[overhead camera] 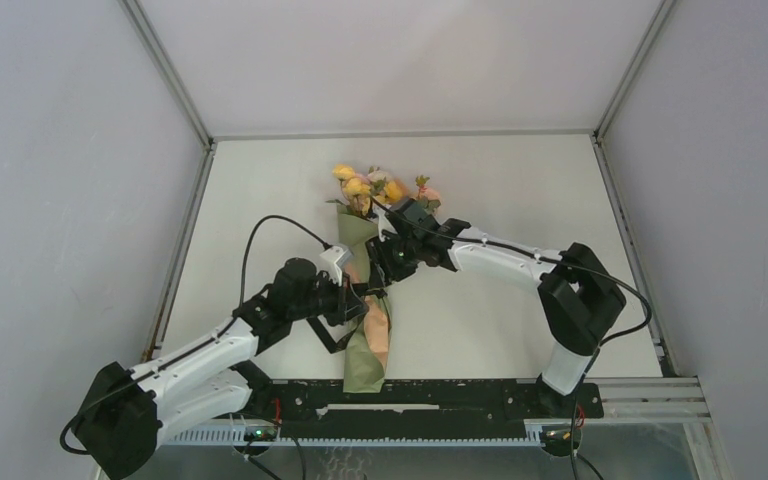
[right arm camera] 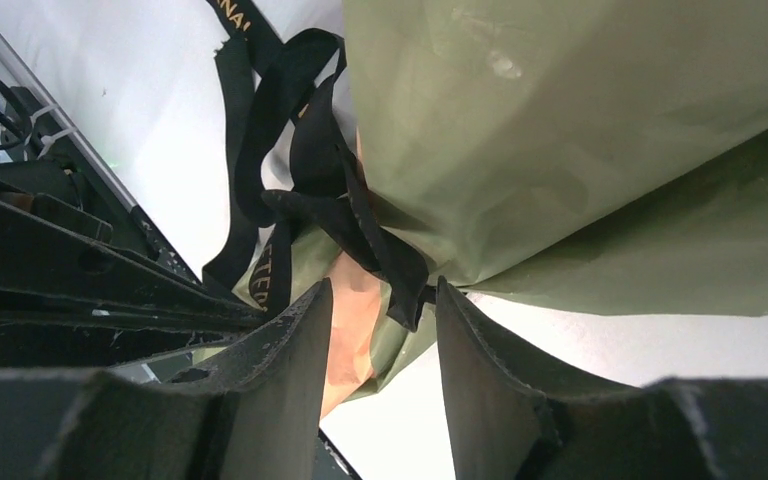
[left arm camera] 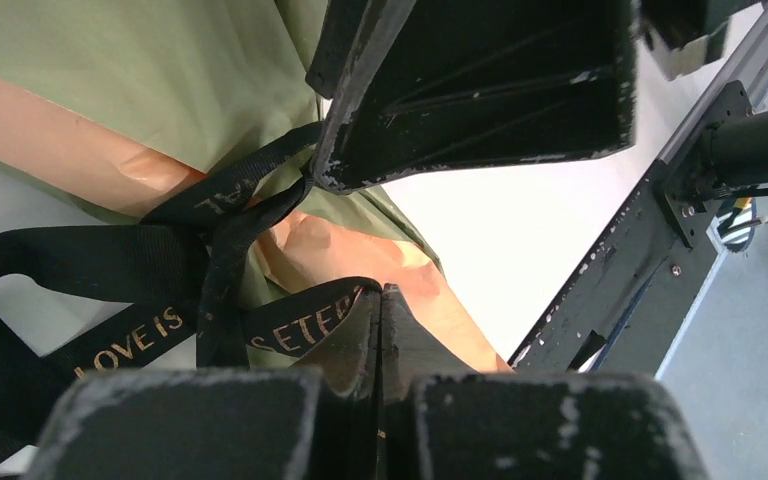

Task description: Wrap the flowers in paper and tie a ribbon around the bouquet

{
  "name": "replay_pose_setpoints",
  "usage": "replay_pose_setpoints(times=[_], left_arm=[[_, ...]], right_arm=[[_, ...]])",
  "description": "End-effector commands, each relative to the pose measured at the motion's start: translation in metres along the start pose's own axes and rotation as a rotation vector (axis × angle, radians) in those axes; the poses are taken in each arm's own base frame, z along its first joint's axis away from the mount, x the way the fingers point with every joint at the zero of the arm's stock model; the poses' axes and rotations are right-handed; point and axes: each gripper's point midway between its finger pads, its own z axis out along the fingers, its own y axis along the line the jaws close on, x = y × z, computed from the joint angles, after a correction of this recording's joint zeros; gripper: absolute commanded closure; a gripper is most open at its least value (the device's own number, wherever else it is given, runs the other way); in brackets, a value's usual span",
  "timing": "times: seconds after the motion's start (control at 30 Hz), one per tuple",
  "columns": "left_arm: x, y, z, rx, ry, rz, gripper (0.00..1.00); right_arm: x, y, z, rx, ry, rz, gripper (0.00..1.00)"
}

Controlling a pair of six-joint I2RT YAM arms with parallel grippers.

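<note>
Bouquet of pink-yellow blooms in an olive-green paper cone (overhead camera: 363,355) lies on the white table (overhead camera: 520,200). Long flat black ribbon (left arm camera: 90,262) is knotted round its waist. Left gripper (left arm camera: 381,300) clamps one tail just beside the knot. Right gripper (right arm camera: 382,300) jaws parted, another tail hanging between, unpinched. Ribbon looks limp, slick; paper thin, crushable: take tails near the knot.
</note>
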Motion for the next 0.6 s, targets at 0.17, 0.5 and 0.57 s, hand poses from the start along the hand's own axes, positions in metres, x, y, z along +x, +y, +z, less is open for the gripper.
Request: replay_pose_setpoints(times=[0.17, 0.5, 0.57], left_arm=[[-0.008, 0.002, 0.003, 0.003, -0.035, -0.003, 1.00], [-0.027, -0.006, 0.003, 0.036, -0.082, 0.026, 1.00], [-0.029, -0.007, 0.005, 0.046, -0.081, 0.031, 1.00]], right_arm=[[-0.006, -0.005, 0.013, -0.018, -0.012, -0.030, 0.55], [-0.015, 0.010, -0.014, -0.090, -0.127, -0.004, 1.00], [-0.013, 0.020, -0.026, -0.133, -0.154, 0.007, 1.00]])
